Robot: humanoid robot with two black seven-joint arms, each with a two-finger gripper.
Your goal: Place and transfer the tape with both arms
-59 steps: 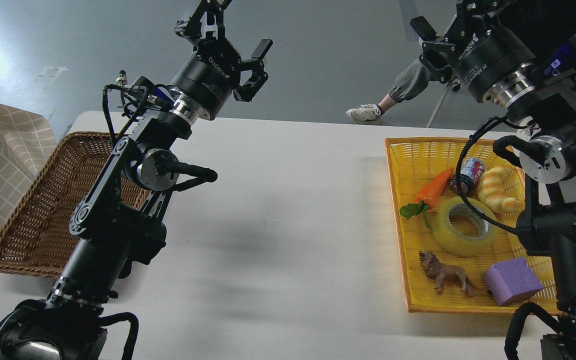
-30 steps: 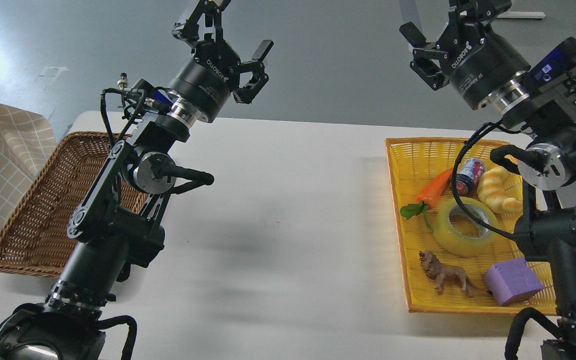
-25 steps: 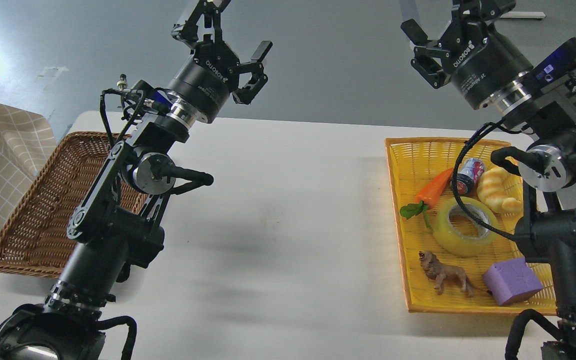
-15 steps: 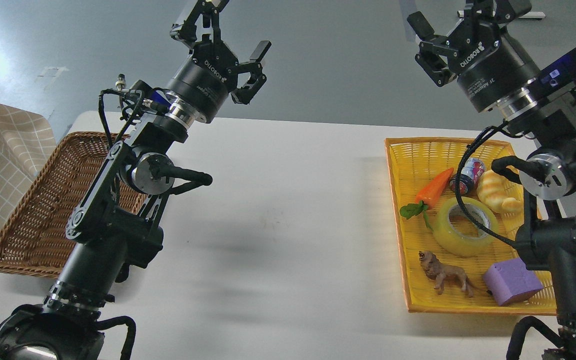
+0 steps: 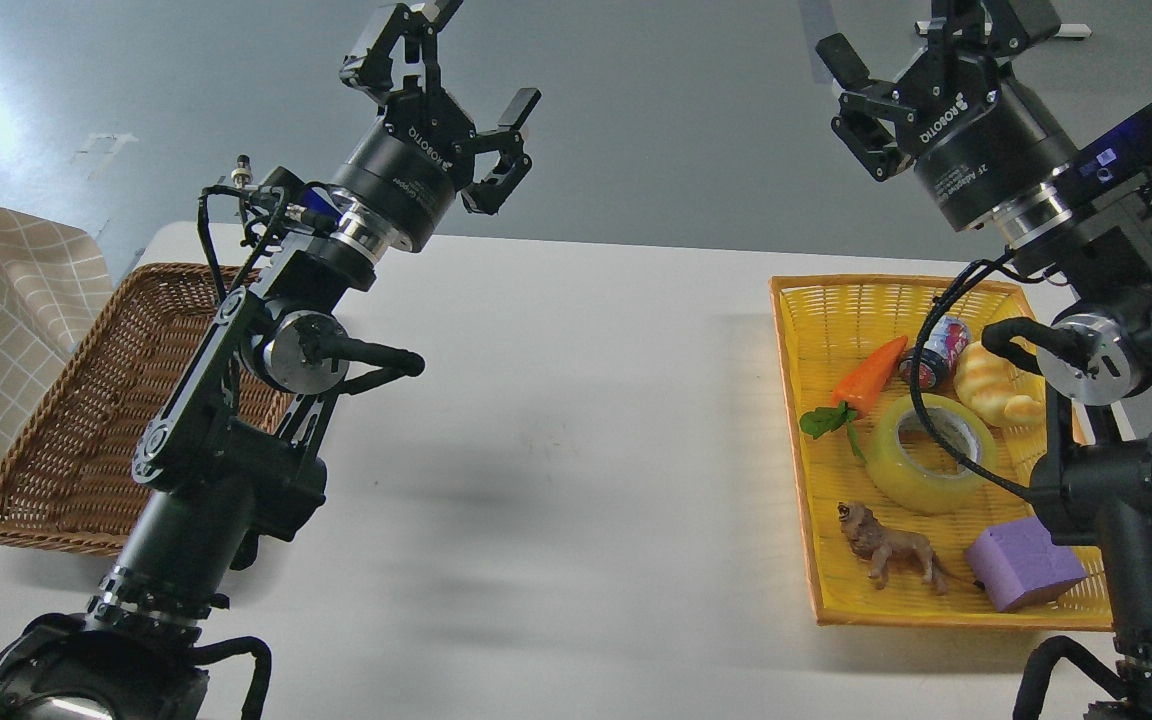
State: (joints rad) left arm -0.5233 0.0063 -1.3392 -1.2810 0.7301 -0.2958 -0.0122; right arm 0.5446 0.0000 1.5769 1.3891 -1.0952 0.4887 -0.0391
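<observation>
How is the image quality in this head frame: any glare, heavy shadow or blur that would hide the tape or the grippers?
Head view: sharp overall, no motion blur. Blown-out glare sits at the upper left on the floor, away from the work. Soft arm shadows fall across the table centre. The tape in the yellow basket is evenly lit, though a black cable crosses it. The left gripper and right gripper are dark but readable, both open.

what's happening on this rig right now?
Nothing is being held. The tape lies flat in the yellow basket on the right, among a toy carrot, can, bread toy, lion figure and purple block. The left end effector and right end effector are both raised and open. The brown basket sits on the left.
</observation>
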